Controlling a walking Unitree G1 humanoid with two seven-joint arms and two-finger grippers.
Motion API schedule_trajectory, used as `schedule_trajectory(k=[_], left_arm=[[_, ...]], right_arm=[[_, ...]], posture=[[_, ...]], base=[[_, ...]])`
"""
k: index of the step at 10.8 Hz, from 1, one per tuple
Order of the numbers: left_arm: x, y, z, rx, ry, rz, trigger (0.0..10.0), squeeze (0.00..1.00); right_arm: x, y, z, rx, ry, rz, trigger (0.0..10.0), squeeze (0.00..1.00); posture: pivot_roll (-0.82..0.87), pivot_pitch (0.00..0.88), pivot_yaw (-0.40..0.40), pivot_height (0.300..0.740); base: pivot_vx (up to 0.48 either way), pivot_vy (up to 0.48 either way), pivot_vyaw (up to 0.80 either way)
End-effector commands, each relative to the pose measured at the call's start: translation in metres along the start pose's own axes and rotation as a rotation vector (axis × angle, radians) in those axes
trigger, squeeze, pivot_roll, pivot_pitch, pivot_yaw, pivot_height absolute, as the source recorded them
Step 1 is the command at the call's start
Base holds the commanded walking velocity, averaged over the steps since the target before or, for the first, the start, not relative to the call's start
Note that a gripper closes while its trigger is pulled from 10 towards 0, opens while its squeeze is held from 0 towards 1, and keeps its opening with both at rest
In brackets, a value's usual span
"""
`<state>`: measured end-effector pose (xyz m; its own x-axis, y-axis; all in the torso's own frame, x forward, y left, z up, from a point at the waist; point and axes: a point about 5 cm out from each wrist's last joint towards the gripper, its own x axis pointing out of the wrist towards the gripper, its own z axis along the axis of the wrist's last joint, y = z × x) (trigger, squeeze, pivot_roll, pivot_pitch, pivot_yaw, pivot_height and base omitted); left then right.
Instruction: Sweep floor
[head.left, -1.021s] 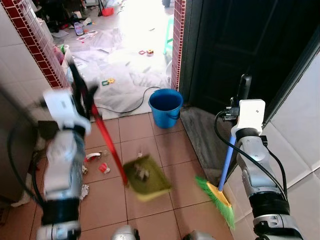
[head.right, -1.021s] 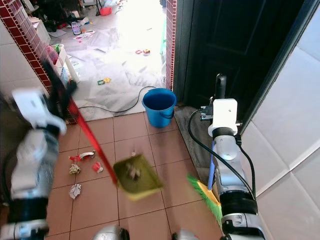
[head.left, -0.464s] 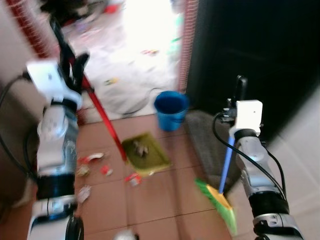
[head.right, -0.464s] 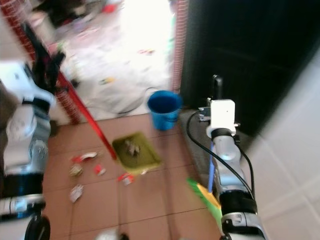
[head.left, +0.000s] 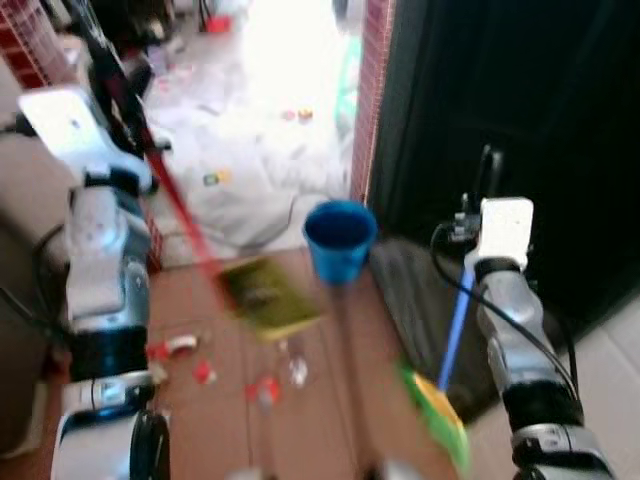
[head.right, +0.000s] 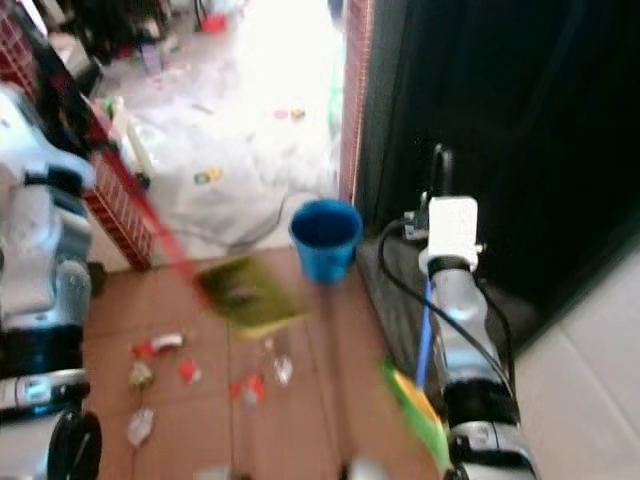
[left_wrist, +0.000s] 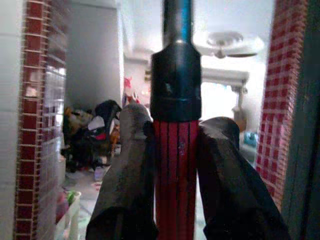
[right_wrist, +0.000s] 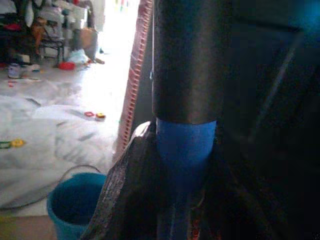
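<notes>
Item 1: left gripper, raised high on the robot's left, its 2 black fingers clamped on the red ribbed handle of a dustpan. The handle ran down and inward to the yellow-green pan, which hung blurred above the terracotta tiled floor, just left of the bucket, with dark litter lying in it.

Item 2: right gripper, held up on the robot's right before a dark door, its fingers closed around the blue shaft of a broom, just below a black sleeve on that shaft. The shaft dropped to a green and yellow brush head by the floor's right edge, beside a grey doormat.

Item 3: blue bucket, upright, at the far edge of the tiled floor, close to a red-brick door pillar.

Item 4: loose litter, several red and white scraps, scattered on the tiles below the pan and toward the floor's left side; further scraps lay near the left arm.

Item 5: black cable, curved over the pale floor beyond the tiles. More small debris was strewn there, too blurred to identify.
</notes>
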<state>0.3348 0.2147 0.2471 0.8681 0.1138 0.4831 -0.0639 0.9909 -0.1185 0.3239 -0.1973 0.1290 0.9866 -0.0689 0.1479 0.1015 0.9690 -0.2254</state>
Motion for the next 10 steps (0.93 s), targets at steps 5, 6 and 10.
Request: schedule_trajectory(k=[5,6,10], left_arm=[[0.0118,0.006,0.0295,0.009,-0.14,0.044,10.0,0.0],[0.0115,0.0056,0.0287,0.008,-0.136,0.044,10.0,0.0],[0.011,-0.0007,0.0264,0.009,-0.127,0.038,10.0,0.0]], right_arm=[[0.0029,0.0108,0.0098,-0.017,-0.054,0.041,10.0,0.0],[0.0031,0.0124,0.01,-0.016,-0.055,0.043,10.0,0.0],[0.0028,0.0161,0.0081,-0.008,-0.05,0.05,10.0,0.0]], posture=[[-0.04,0.0,0.04,0.74],[-0.04,0.0,0.041,0.74],[-0.03,0.0,0.044,0.74]], base=[[0.447,0.0,0.0],[0.48,0.0,0.0],[0.48,0.0,0.0]])
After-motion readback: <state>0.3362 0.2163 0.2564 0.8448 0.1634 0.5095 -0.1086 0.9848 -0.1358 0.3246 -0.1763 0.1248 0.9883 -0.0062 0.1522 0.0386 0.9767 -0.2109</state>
